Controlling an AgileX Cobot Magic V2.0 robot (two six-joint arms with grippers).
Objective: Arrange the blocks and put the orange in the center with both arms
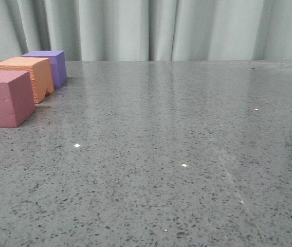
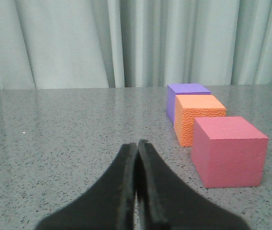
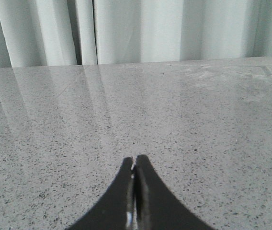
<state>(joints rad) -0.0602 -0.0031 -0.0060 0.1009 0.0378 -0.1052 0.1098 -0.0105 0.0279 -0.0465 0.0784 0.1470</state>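
Observation:
Three foam blocks stand in a row at the table's left in the front view: a pink-red cube nearest, the orange cube in the middle, a purple cube farthest. The left wrist view shows the same row: pink-red cube, orange cube, purple cube. My left gripper is shut with nothing in it, low over the table, apart from the pink-red cube. My right gripper is shut and empty over bare table, with no block in its view. Neither arm shows in the front view.
The grey speckled table reaches back to a pale curtain. A faint seam line runs along the tabletop from the far edge toward the front.

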